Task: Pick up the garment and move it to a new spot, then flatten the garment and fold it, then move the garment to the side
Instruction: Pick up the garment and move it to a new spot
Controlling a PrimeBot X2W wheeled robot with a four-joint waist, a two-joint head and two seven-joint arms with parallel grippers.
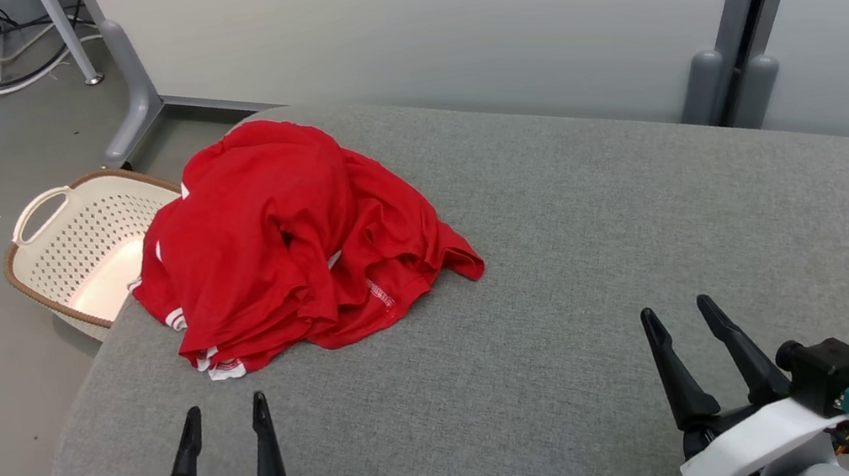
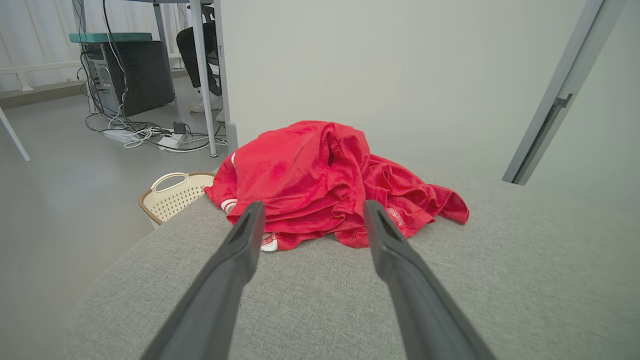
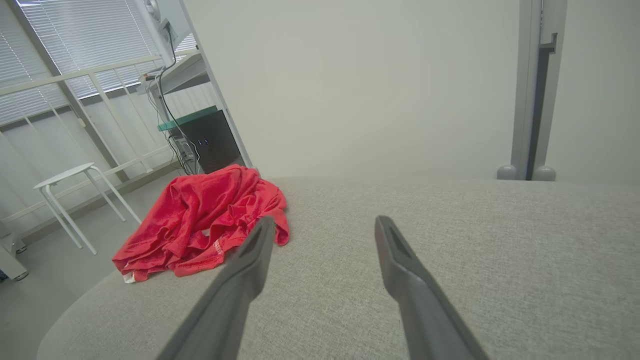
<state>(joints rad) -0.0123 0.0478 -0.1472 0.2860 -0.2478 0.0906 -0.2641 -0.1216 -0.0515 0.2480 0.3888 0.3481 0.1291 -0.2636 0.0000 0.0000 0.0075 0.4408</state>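
Two grippers stand spread wide and empty. From the head, our left gripper [image 1: 224,406] is near the red garment [image 1: 289,242], heaped at the left end of the grey table [image 1: 569,292] beside a basket [image 1: 76,242], our right gripper [image 1: 676,309] well apart. Along the left fingers [image 2: 240,250], the hem lies straight ahead; we should pinch a thick fold there. Along the right fingers [image 3: 250,255], the heap sits off left, a longer reach.

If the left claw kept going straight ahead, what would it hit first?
Most likely the crumpled red shirt, lying directly ahead of the open left gripper, though depth is unclear.
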